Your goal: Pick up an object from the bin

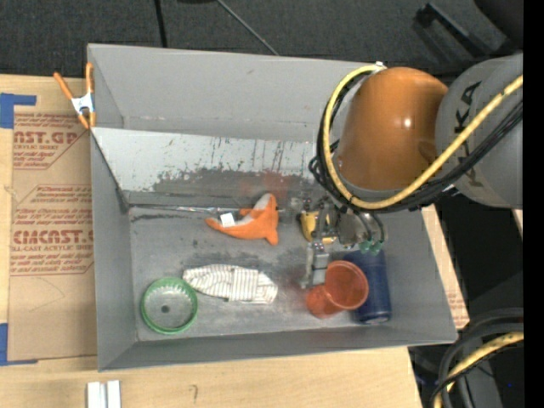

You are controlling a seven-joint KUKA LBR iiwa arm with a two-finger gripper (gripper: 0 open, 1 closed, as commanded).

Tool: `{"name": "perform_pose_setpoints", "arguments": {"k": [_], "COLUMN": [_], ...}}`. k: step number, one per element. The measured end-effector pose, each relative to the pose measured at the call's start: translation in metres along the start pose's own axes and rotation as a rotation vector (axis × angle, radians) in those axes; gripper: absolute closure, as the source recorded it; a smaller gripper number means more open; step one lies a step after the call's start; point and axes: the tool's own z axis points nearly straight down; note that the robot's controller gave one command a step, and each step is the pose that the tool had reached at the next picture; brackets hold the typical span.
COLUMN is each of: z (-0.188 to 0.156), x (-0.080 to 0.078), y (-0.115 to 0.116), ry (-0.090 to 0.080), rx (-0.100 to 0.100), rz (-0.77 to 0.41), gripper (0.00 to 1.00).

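The gripper (pixel 320 269) is hanging low in the right half of the grey metal bin (pixel 212 151), its tip sitting at the left rim of an orange-red cup (pixel 342 287). Whether the gripper is open or closed cannot be told, as the wrist is blocking the view from above. Nothing is showing as held.

The cup is lying near the bin's front right corner and seems to be tipped, with its mouth facing up towards the camera. A dark blue cylinder (pixel 375 289) is resting against its right side, touching it. Above the gripper, the arm's rounded orange cover (pixel 391 130) and its yellow and black cables are reaching in from the right.

Further left, an orange plastic toy (pixel 252 221) with a white tag is lying near the middle of the floor, close to the back wall. A white striped cloth (pixel 231 283) is lying crumpled in front of it. A green round lid (pixel 168 304) is sitting in the front left corner, just beside the cloth.

The step in hand appears to be the approach to a grasp, with the cup as the likely target; lifting is not yet happening. The next move is probably calling for a firm closing on the cup's rim, without the blue cylinder getting caught as well, and then a straight rise.
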Motion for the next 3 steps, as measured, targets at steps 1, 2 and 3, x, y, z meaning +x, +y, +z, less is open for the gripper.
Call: {"name": "perform_pose_setpoints", "arguments": {"k": [1,2,3], "z": [0.000,0.056,0.099], "x": [0.000,-0.016,-0.047], "y": [0.000,0.016,0.059], "ry": [0.000,-0.007,0.000], "rx": [0.000,-0.001,0.001], "rz": [0.000,0.028,-0.077], "gripper": [0.00,0.00,0.00]}}
